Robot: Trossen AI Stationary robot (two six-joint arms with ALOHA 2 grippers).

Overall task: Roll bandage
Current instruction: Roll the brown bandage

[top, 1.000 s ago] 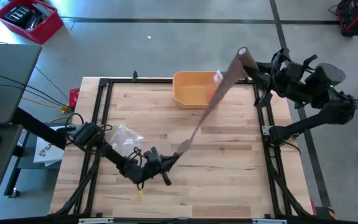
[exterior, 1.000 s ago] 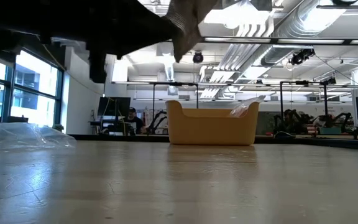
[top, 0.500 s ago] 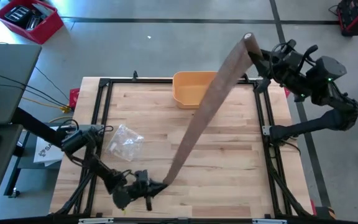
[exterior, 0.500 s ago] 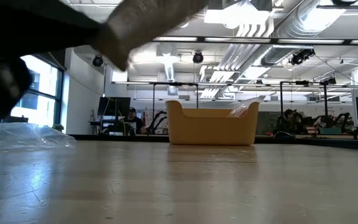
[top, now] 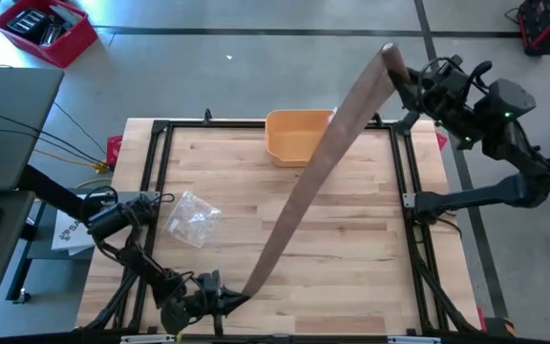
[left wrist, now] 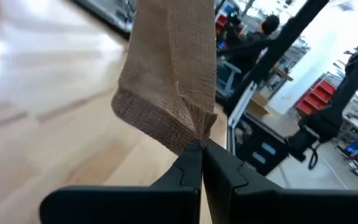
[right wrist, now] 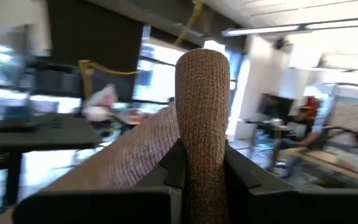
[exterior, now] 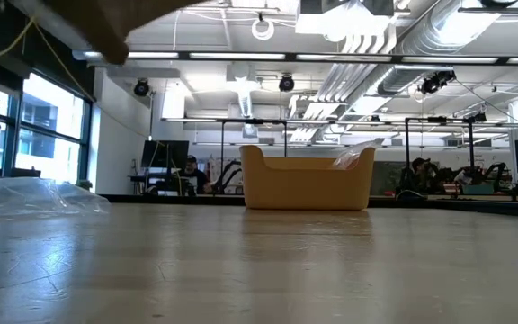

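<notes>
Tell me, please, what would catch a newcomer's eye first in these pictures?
A long tan bandage stretches in the air diagonally across the wooden table. The right tool grips its end high past the far right corner, and the left tool, shut on the other end, sits near the front edge. Behind it, an orange bin stands at the far edge.

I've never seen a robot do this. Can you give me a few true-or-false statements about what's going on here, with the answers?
1. The bandage is stretched between both arms. True.
2. The left gripper is open and empty. False: its fingers are shut on the bandage's end.
3. The orange bin sits at the table's far edge. True.
4. The plastic bag lies inside the bin. False: it lies on the table.
5. The right gripper holds the bandage up high. True.
</notes>
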